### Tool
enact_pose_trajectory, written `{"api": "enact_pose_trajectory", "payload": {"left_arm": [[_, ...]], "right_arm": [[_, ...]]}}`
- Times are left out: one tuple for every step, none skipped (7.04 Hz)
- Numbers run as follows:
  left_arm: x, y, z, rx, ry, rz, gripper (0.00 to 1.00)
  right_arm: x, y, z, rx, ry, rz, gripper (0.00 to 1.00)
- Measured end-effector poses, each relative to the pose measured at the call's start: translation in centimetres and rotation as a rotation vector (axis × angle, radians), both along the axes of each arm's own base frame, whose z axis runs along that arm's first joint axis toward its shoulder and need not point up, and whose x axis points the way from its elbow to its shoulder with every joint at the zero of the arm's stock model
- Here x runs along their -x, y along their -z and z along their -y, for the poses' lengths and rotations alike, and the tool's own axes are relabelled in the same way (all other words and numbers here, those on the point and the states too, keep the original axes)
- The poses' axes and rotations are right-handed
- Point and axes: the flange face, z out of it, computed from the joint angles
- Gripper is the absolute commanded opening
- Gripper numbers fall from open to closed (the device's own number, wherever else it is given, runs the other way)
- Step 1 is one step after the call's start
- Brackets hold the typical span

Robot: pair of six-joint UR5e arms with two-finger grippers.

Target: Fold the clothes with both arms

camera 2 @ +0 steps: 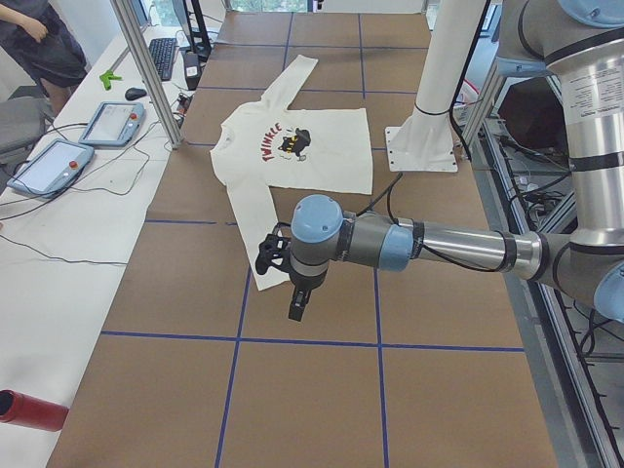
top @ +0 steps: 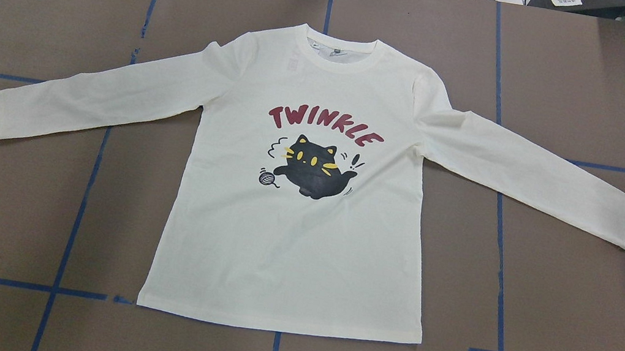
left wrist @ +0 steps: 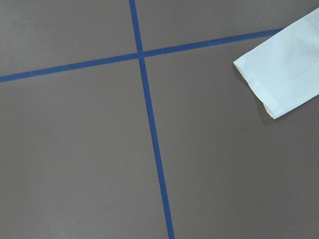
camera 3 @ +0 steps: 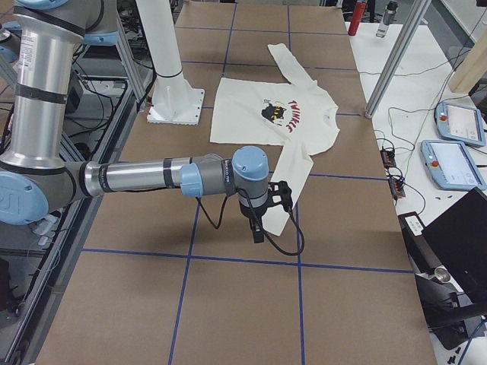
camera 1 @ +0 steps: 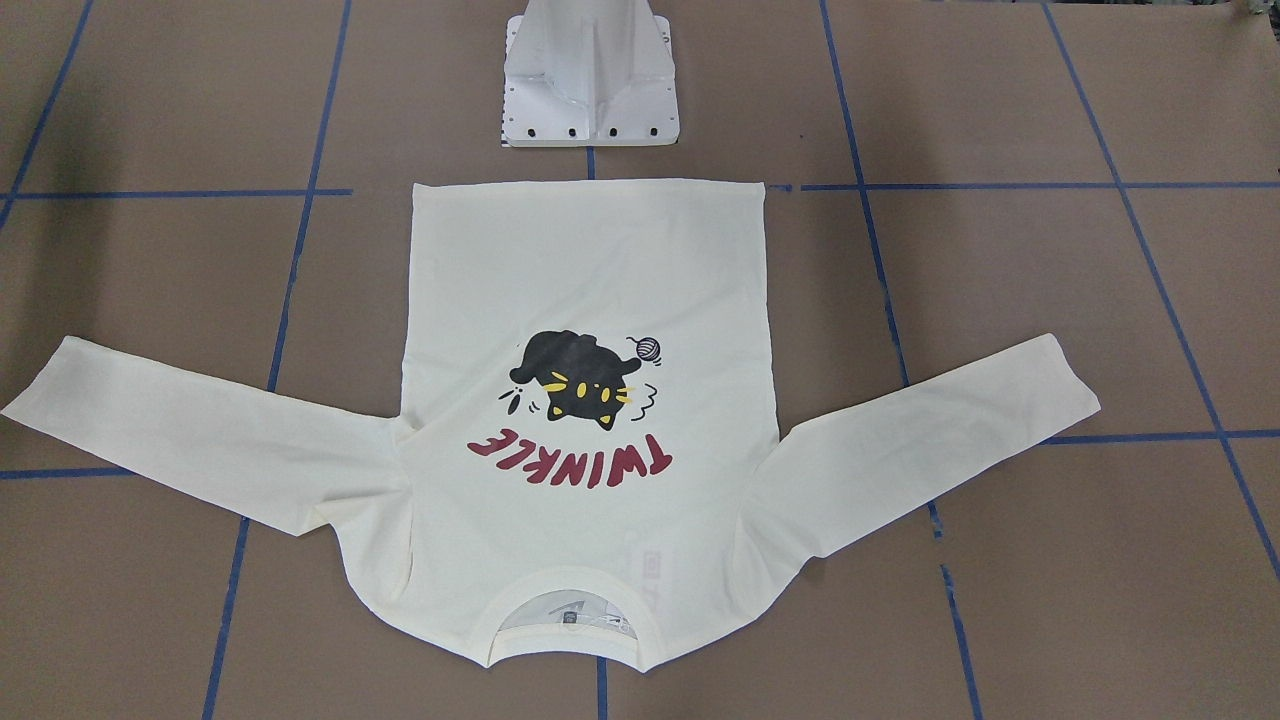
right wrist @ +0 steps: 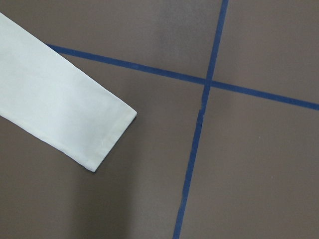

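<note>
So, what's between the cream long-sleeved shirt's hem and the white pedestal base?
Just brown table crossed by one blue tape strip, per the overhead view.

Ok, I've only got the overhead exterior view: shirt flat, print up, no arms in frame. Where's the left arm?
Observer: The exterior left view shows the left arm stretched out level over the table. Its left gripper points down by the end of the shirt's near sleeve.
Operator: And the right?
Observer: Mirrored: the right arm reaches out too, with the right gripper pointing down by the other sleeve's end.
Operator: Open or shut?
Observer: Cannot tell; the grippers show only in the side views. The left wrist camera has the left-side cuff at its upper right, with no fingers in frame.
</note>
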Motion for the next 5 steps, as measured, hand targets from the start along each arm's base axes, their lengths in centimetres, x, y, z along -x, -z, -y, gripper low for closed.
{"api": "enact_pose_trajectory", "payload": {"left_arm": [[0.1, 1.4, 1.4, -0.099, 0.004, 0.006, 1.0], [0.2, 3.1, 3.1, -0.196, 0.009, 0.009, 1.0], [0.2, 4.5, 4.2, -0.28, 0.012, 0.009, 1.0], [0.3, 5.5, 5.0, -0.346, 0.014, 0.007, 1.0], [0.3, 6.0, 5.3, -0.379, 0.014, 0.004, 1.0]], "right_arm": [[0.1, 1.9, 1.4, -0.041, -0.003, 0.001, 1.0], [0.2, 4.0, 3.1, -0.086, -0.005, 0.002, 1.0], [0.3, 5.6, 4.4, -0.121, -0.006, 0.005, 1.0], [0.4, 6.4, 4.9, -0.145, -0.008, 0.016, 1.0], [0.7, 7.0, 5.3, -0.175, -0.015, 0.038, 1.0]]}}
